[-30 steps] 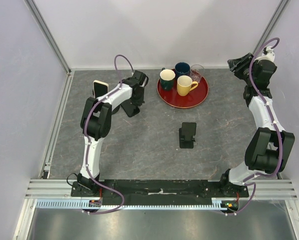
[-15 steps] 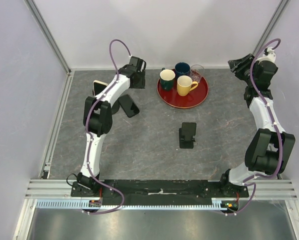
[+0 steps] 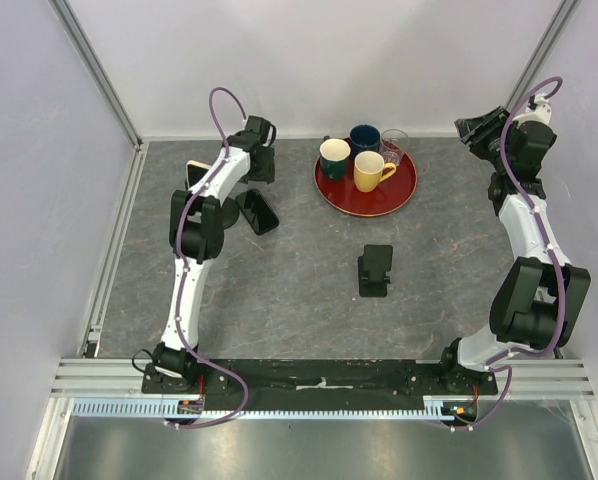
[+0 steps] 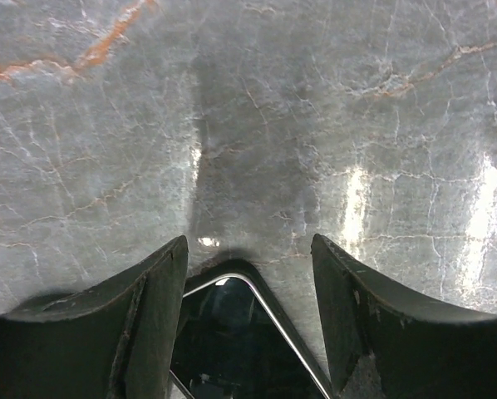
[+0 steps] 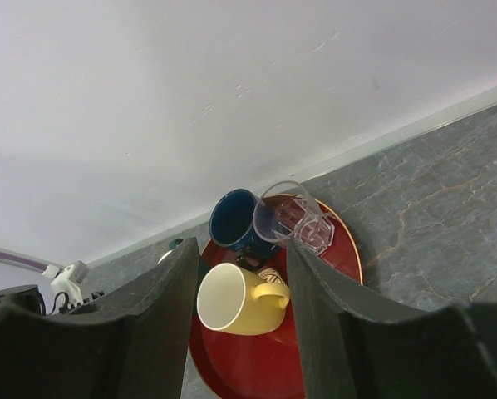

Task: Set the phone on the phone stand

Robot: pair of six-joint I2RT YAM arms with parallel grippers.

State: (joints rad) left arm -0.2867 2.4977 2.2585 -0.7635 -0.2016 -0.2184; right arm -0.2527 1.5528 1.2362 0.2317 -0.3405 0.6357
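Black phone (image 3: pixel 259 211) lies flat near the far-left corner of the worktop (image 3: pixel 299 320), beneath the left gripper (image 4: pixel 248 249), whose jaws are parted and empty. Right gripper (image 5: pixel 242 245) hangs open at the far-right corner. Phone stand (image 3: pixel 376 270) sits mid-worktop, well apart from every edge.

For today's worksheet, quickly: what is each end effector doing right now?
Left end effector: open, holding nothing; the phone lies loose beneath it.
Right end effector: open, empty.

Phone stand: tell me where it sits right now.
In the top view the phone stand stands alone near the middle of the table, slightly right, nearer the arm bases than the red tray.
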